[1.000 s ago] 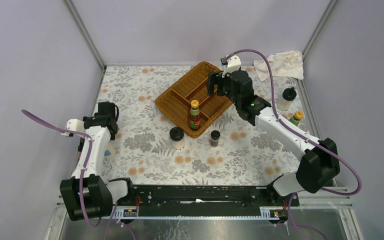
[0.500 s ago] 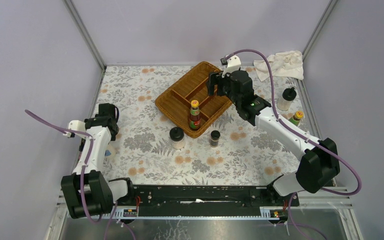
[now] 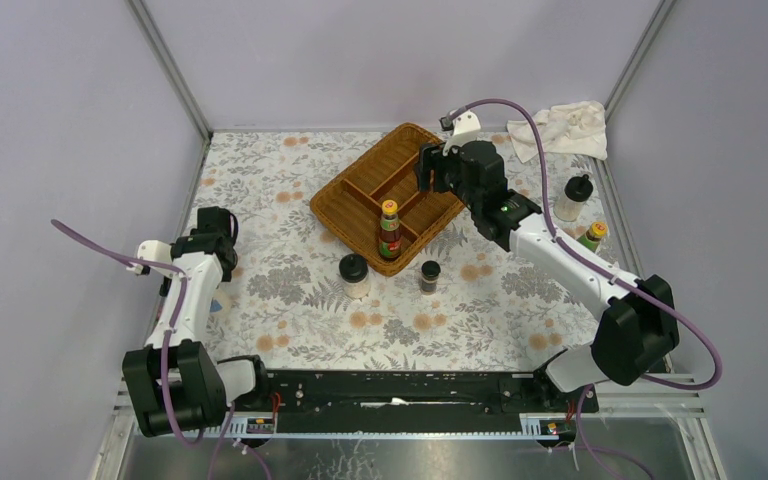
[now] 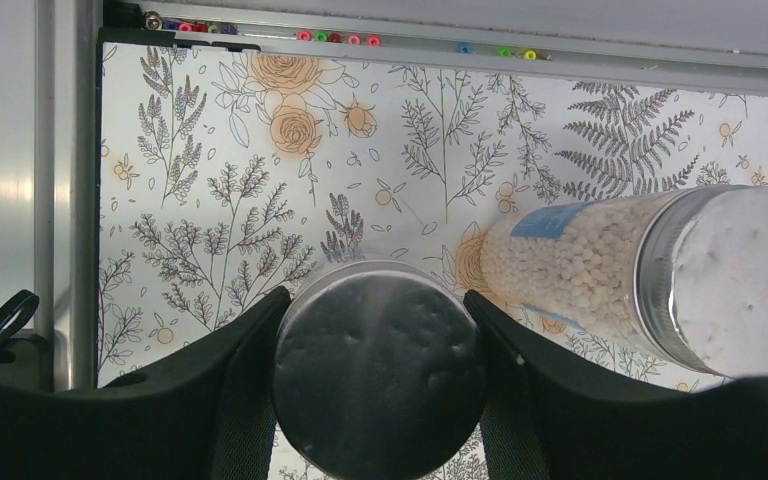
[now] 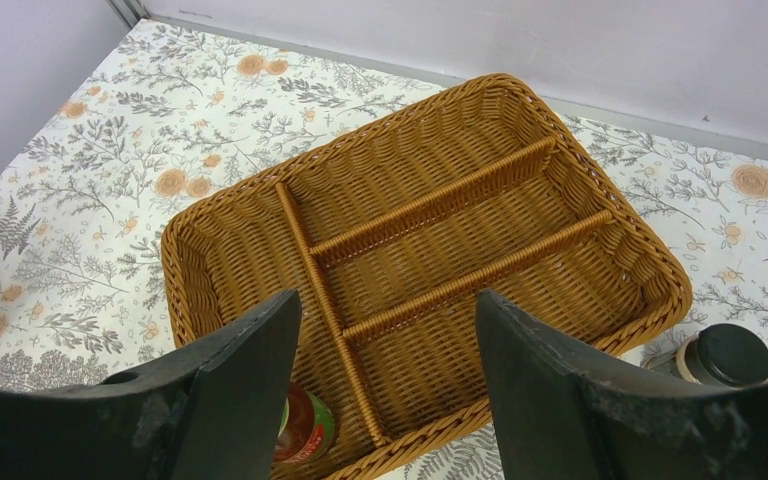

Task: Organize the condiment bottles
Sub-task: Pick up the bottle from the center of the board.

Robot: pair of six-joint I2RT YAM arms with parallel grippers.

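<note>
Left hand (image 4: 376, 302) closed on a grey-topped shaker (image 4: 380, 390) between its fingers, second shaker (image 4: 600, 270) just beside on the right, right hand (image 5: 388, 302) wide and empty above wicker tray (image 5: 500, 85), sauce bottle (image 5: 303, 428) partly behind one finger.

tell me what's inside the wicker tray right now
One yellow-capped sauce bottle stands in the wicker tray's crosswise end compartment. The three long compartments look bare in the right wrist view. The right pincer hides part of the tray's near edge there.
</note>
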